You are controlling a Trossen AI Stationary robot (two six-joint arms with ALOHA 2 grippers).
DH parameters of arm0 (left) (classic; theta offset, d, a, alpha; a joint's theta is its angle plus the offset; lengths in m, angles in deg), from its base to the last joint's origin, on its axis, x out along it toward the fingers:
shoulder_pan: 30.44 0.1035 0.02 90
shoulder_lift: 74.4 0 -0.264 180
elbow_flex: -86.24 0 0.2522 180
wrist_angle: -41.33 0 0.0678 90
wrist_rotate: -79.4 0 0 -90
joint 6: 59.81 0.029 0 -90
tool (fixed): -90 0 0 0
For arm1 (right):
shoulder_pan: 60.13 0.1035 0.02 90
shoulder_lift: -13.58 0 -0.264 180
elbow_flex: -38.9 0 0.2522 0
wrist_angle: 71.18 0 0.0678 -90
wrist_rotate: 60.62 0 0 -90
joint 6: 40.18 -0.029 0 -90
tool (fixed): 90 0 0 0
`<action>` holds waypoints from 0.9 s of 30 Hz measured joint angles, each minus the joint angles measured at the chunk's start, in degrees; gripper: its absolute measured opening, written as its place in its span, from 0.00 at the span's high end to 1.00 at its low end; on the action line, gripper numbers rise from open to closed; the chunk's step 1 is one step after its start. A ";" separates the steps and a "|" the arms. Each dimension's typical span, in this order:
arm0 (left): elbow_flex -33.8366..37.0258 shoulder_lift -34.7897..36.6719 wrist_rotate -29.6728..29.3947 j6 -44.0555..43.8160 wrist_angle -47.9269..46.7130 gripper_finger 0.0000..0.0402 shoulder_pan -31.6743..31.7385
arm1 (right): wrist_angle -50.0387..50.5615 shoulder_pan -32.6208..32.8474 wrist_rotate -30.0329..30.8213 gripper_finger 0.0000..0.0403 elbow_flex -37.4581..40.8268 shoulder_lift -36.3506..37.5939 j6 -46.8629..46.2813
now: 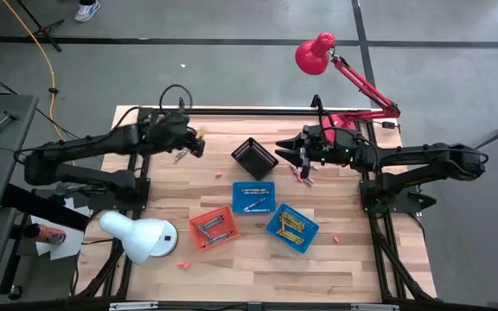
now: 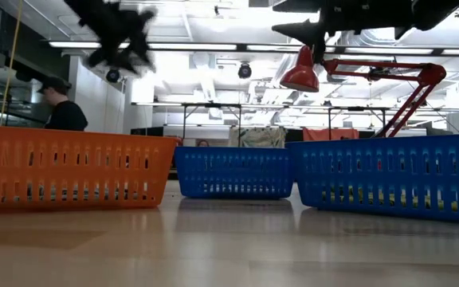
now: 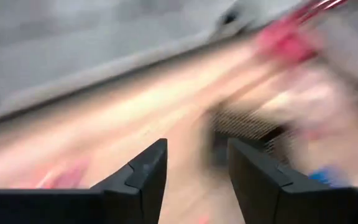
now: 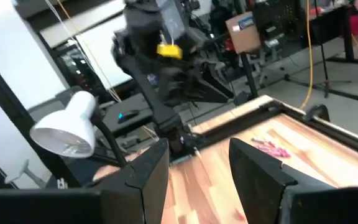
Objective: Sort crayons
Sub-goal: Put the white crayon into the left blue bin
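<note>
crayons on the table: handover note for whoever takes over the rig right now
Left end effector: open, empty, raised over the table's far left, by a pink crayon cluster.
Right end effector: open, empty, raised beside the black basket, with loose crayons just below it.
Done: some crayons lie in the orange basket and both blue baskets.
Left: those two clusters, plus strays near the table's front and right.
</note>
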State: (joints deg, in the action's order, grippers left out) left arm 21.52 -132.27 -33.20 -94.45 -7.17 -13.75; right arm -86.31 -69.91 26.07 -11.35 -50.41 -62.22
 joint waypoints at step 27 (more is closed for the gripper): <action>7.22 -26.85 18.35 18.37 -14.98 0.66 23.18 | 4.46 0.00 1.81 0.60 0.00 0.00 -0.44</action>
State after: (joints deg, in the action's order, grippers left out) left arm 28.74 -159.11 -14.85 -76.07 -22.15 9.43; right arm -81.85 -69.90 27.88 -11.35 -50.41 -62.66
